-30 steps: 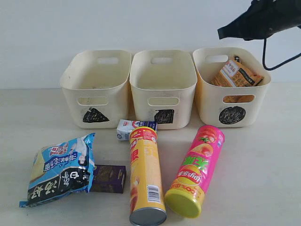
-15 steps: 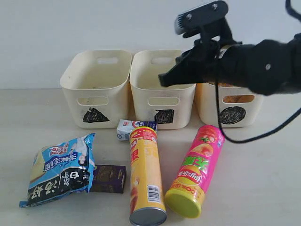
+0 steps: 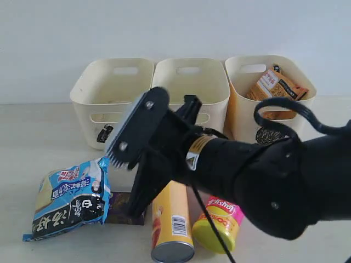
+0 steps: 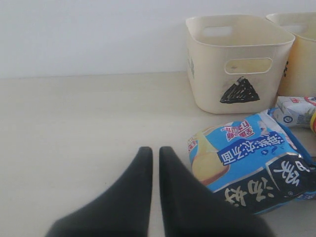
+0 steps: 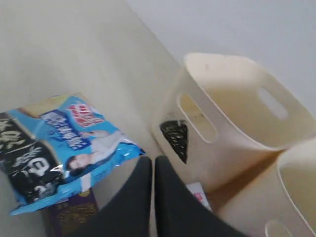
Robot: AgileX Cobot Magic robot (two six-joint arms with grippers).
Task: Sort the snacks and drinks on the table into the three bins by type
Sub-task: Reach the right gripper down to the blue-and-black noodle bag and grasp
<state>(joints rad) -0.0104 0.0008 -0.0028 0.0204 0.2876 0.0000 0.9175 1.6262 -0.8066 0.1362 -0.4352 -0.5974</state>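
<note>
Right gripper (image 3: 137,205), clenched and empty, reaches across to near left above the purple carton (image 3: 118,211) beside the blue bag (image 3: 71,197), probably lining up a pick; left gripper (image 4: 154,150), also clenched empty, waits near the bag.

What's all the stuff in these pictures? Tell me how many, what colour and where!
table: one, pale beige, under everything
bins: three, cream, in a row at the back
orange bag: one, inside the right-hand bin
blue bag: one, blue with black band, front left
purple carton: one, dark purple, beside the blue bag
white and blue carton: one, near the triangle-marked bin
yellow tube: one, lying front middle
pink tube: one, lying beside the yellow tube, mostly hidden
right arm: one, black, reaching across the table
right gripper: black, jaws nearly closed, empty
left gripper: black, jaws nearly closed, empty, beside the blue bag
</note>
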